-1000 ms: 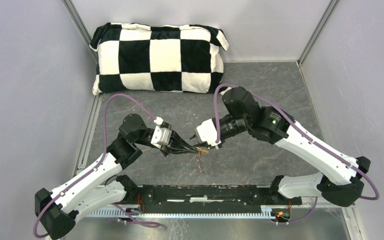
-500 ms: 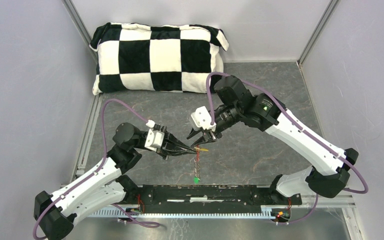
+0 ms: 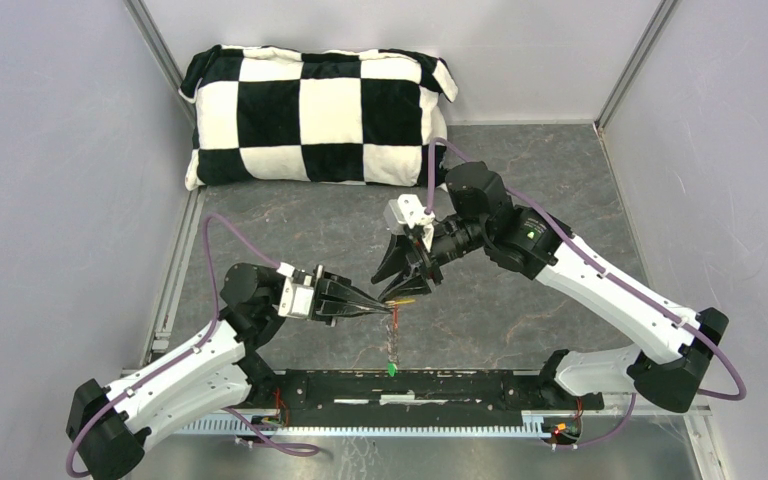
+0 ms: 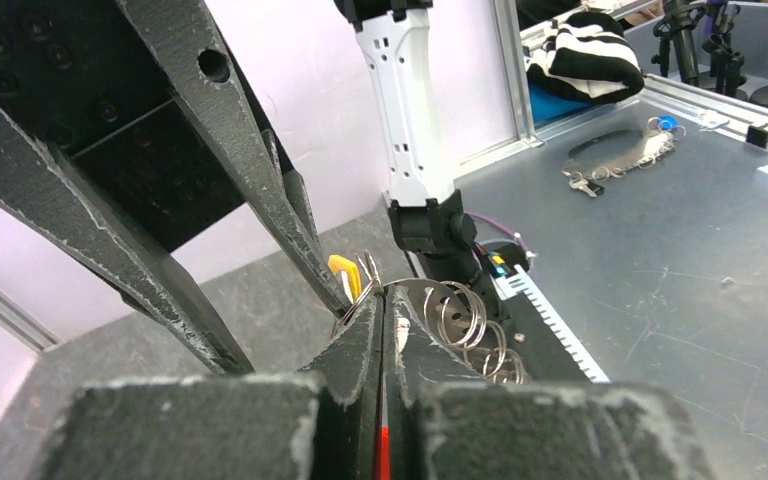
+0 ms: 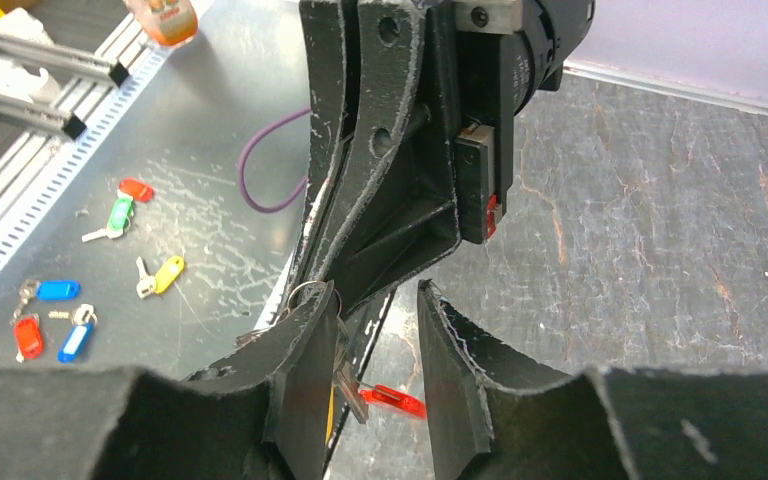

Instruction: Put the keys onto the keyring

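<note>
Pinching keyring (image 3: 394, 335): left gripper (image 3: 384, 308), jaws closed | right gripper (image 3: 406, 287): jaws apart, gripping nothing, yellow key (image 3: 406, 298) just beside

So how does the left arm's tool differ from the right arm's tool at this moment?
The left tool is squeezed shut, pinching the keyring, while the right tool shows a clear gap between its fingers. Seen from above, the left tool points across toward the right arm's side, while the right tool angles back toward the near edge. Both are black and two-fingered, and their tips meet beside the yellow key.
</note>
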`<action>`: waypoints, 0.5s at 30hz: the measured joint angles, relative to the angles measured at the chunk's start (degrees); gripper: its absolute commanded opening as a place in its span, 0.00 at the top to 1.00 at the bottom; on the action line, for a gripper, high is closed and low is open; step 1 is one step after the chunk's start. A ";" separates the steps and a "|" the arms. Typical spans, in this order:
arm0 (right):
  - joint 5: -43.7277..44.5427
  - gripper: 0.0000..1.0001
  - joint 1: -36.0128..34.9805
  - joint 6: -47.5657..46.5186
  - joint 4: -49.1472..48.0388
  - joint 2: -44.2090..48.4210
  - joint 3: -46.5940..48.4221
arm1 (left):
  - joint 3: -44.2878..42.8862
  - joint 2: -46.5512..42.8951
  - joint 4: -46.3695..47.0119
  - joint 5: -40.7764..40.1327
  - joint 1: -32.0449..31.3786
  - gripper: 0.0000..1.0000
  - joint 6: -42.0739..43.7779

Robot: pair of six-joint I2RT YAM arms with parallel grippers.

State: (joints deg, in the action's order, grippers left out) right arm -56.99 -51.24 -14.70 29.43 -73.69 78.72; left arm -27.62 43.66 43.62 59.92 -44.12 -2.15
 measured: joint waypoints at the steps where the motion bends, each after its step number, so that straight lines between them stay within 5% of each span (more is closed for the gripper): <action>1: -0.04 0.58 0.15 1.53 -0.98 0.15 0.00 | 0.00 0.09 1.03 -0.15 0.00 0.98 0.07; 15: -2.56 0.57 2.19 18.56 -11.98 -0.42 0.92 | 0.00 0.87 13.33 -5.44 -0.02 0.98 0.42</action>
State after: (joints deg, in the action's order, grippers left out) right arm -59.55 -49.06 3.86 17.45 -74.11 79.64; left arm -27.62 44.53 56.95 54.48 -44.14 -1.74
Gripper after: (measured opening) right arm 0.424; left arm 0.025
